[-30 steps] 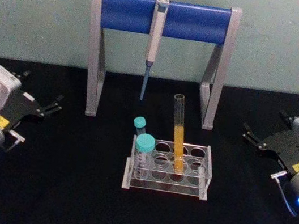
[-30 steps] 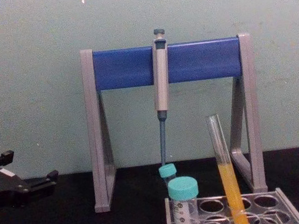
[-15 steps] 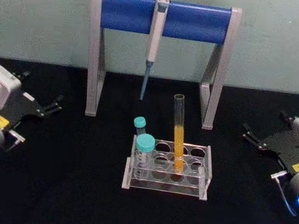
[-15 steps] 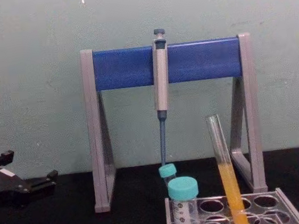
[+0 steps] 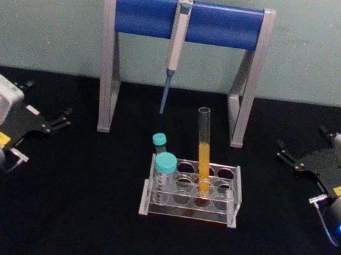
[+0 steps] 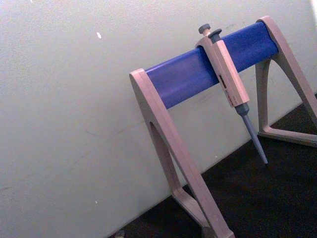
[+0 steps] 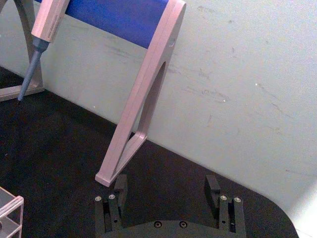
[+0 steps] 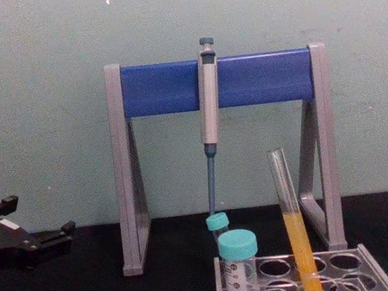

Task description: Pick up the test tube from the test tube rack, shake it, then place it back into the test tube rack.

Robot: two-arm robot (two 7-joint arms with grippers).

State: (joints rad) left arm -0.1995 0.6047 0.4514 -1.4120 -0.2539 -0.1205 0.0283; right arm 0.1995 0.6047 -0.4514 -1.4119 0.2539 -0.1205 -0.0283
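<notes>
"Test tube [image 5: 203, 153]: tall, clear glass, yellow-orange liquid?"
"Tilted, uncapped, in the low clear plastic rack [image 5: 187, 213]."
"Claws?"
"Left gripper [image 5: 49, 99] and right gripper [image 5: 299, 139] hover well apart from it, fingers spread, empty."

The test tube [image 5: 204, 136] was seen as clear glass, yellow-orange in its lower half; the test tube rack [image 5: 186, 214] was clear. Caps [image 5: 165, 161] were coloured teal, the pipette stand [image 5: 109, 78] grey and blue, the table [image 5: 77, 216] black.
</notes>
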